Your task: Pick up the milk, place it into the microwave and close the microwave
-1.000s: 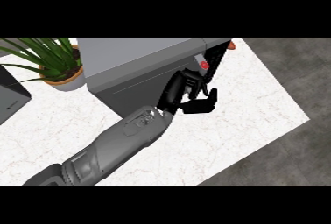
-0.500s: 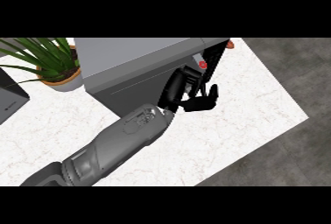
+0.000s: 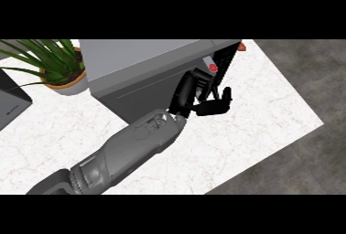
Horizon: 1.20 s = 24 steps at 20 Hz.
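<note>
At the far left a potted plant (image 3: 57, 68) stands on the white counter (image 3: 256, 119), with a dark object (image 3: 10, 107) cut off by the left edge, too little of it showing to name. To the right of the plant sits the grey microwave (image 3: 145, 68), its door (image 3: 223, 61) shut flush across the front, with the black control panel at the right side.

One grey forearm rises from the lower left, and its black hand (image 3: 202, 98) is in front of the microwave's shut door, near its right end. Which arm it is cannot be told for sure, though by its entry from the left it is probably the left. Its fingers are curled near the door's right end, the thumb stuck out to the right, pinching nothing that shows.

The milk cannot be made out; I judge it already inside the cavity, which is hidden behind the shut door. If so, the step in hand is finishing the close and drawing the hand away from the door. The other hand shows nowhere. A small reddish thing (image 3: 241, 46) beyond the door's far end is unclear.
</note>
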Tool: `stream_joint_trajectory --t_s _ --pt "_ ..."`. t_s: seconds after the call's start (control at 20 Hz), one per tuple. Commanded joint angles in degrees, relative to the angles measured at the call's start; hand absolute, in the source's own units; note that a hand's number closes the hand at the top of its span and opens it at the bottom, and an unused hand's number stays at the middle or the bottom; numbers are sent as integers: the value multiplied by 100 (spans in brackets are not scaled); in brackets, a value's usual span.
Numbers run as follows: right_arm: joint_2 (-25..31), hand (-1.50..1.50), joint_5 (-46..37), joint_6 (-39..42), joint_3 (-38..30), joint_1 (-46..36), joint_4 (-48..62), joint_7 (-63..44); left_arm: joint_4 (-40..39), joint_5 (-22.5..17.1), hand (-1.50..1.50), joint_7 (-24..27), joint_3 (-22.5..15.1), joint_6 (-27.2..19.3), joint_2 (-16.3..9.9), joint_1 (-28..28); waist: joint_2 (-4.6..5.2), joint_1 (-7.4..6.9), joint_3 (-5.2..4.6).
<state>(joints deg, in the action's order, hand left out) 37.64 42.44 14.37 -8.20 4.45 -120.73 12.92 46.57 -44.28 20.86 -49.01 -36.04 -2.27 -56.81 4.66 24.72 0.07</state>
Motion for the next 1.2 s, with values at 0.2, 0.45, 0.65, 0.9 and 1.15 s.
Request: stream_joint_trajectory --t_s 0.2,0.45,0.65,0.9,1.15 --pt "108 -150 254 -73 -343 -23 12 -83 -783 -337 150 -111 519 -510 228 -296 15 -260 -4" --pt "157 -150 344 -193 -592 30 -71 -136 -1071 -375 150 -32 350 -232 76 -334 8 -484 -16" --pt "197 -150 417 -231 -773 54 -73 -153 -1208 -495 150 -66 180 48 -38 -291 60 -628 -13" --pt "186 -150 505 -311 -933 198 -192 -211 -1358 -604 -150 -5 73 234 -240 -325 33 -735 -14" --pt "222 -150 549 -332 -1054 342 -327 -289 -1363 -771 -150 108 16 412 -329 -244 15 -880 -26"
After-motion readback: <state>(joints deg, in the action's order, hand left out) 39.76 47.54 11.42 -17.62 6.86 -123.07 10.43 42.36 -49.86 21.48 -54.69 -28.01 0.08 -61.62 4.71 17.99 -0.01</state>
